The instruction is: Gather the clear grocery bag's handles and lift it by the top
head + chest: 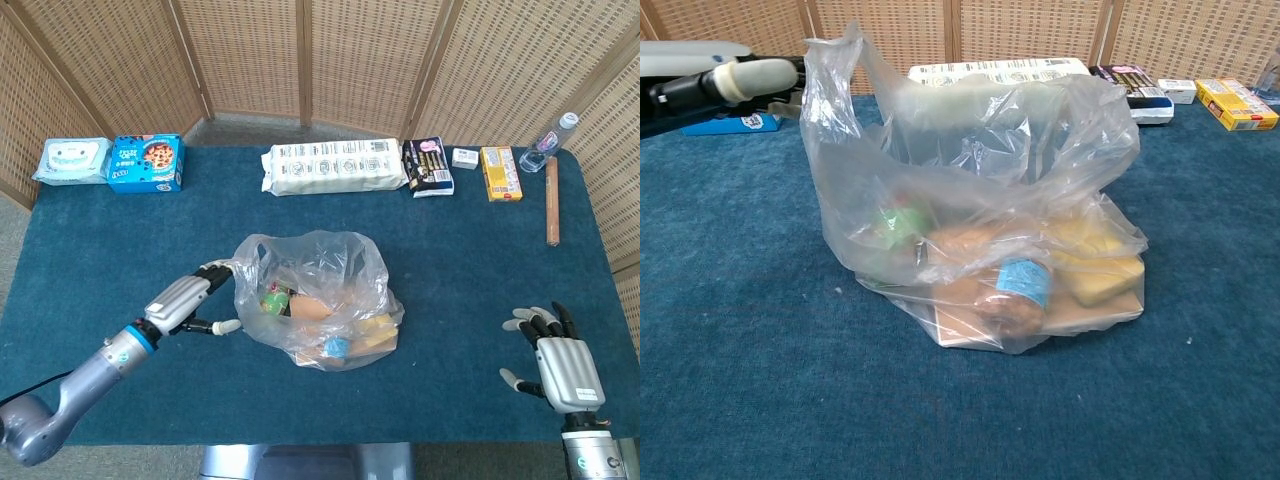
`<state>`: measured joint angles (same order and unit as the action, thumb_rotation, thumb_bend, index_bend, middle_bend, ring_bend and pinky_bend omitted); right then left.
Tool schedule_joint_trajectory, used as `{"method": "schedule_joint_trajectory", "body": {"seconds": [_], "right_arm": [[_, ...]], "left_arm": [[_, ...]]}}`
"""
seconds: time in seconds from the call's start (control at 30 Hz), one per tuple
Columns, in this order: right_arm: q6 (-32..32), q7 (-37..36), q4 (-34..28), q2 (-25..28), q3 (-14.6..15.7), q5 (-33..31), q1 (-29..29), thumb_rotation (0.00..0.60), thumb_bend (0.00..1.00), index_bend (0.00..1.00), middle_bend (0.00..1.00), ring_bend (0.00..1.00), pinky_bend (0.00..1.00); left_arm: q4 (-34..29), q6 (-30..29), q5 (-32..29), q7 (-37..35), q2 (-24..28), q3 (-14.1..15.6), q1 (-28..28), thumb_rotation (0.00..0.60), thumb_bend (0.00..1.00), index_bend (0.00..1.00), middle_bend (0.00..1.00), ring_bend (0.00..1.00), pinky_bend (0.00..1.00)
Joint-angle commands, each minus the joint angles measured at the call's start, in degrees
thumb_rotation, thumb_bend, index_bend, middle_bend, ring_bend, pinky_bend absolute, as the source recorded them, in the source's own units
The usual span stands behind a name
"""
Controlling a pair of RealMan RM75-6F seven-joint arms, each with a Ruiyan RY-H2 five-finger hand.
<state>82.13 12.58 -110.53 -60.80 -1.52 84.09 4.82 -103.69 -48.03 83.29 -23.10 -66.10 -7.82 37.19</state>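
The clear grocery bag (318,297) stands mid-table with food inside; in the chest view the clear grocery bag (980,200) shows its left handle (832,62) sticking up. My left hand (192,303) reaches to the bag's left side, fingers apart, fingertips at the plastic near that handle; in the chest view the left hand (725,80) comes in from the left edge. It holds nothing that I can see. My right hand (556,355) hovers near the table's front right corner, fingers spread, far from the bag.
Along the far edge lie a wipes pack (71,160), a blue cookie box (146,163), a long white package (335,167), a dark packet (427,166), a yellow box (500,173), a water bottle (551,141) and a wooden rod (551,200). Blue cloth (470,260) surrounds the bag.
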Motion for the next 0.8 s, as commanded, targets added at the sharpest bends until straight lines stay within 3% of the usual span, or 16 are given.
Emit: {"method": "schedule_joint_trajectory", "body": {"seconds": [0.03, 0.33, 0.8], "right_arm": [[0.2, -0.1, 0.0, 0.1, 0.0, 0.1, -0.1, 0.6, 0.2, 0.32, 0.23, 0.17, 0.01], [0.7, -0.4, -0.2, 0.5, 0.1, 0.6, -0.5, 0.6, 0.2, 0.32, 0.23, 0.17, 0.01], [1.3, -0.4, -0.8, 1.0, 0.3, 1.3, -1.0, 0.6, 0.2, 0.32, 0.23, 0.17, 0.01]], "left_arm": [[0.5, 1.1, -0.6, -1.0, -1.1, -0.9, 1.5, 0.0, 0.04, 0.0, 0.05, 0.0, 0.03], [1.8, 2.7, -1.9, -5.5, -4.1, -2.6, 4.5, 0.0, 0.04, 0.0, 0.05, 0.0, 0.03], [7.6, 1.3, -3.2, -24.0, -12.4, -6.0, 6.8, 0.0, 0.05, 0.0, 0.05, 0.0, 0.04]]}}
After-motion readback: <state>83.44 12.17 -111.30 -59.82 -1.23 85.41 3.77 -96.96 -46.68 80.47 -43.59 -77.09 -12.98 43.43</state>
